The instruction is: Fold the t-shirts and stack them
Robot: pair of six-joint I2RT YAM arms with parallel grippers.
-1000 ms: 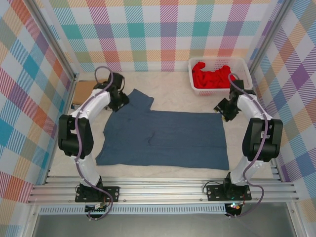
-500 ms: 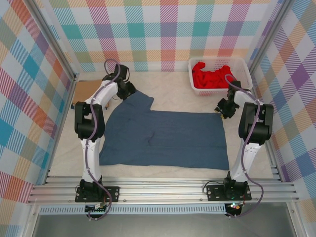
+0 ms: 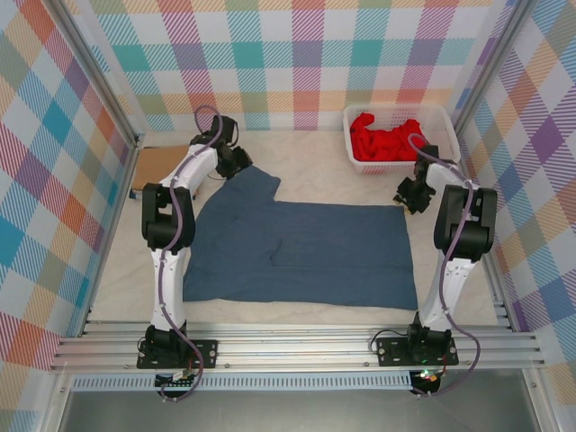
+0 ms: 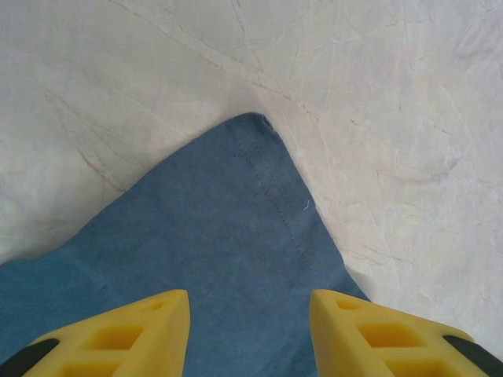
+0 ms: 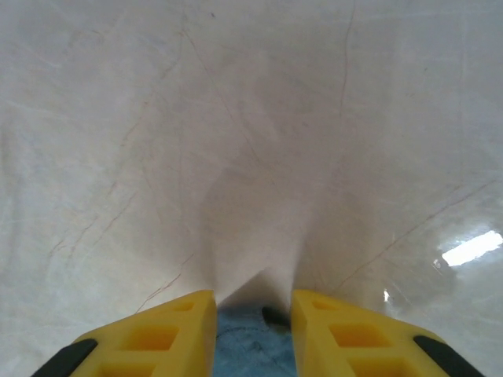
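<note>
On table: blue t-shirt (image 3: pixel 301 247); left end effector (image 4: pixel 250 334) apart, right end effector (image 5: pixel 253 334) closing on shirt corner.

A slate-blue t-shirt (image 3: pixel 301 247) is seen on a creamy white table cover (image 3: pixel 315 153). Bright red cloth (image 3: pixel 385 138) is held in a white basket (image 3: pixel 441 115). Pastel plaid walls (image 3: pixel 288 54) are shown; yellow fingers (image 4: pixel 134 334) are worn by both grippers.

No legible text, label, brand, number or sign is showing anywhere in the three views, whether on the cloth, the basket, the arms or the checked walls.
</note>
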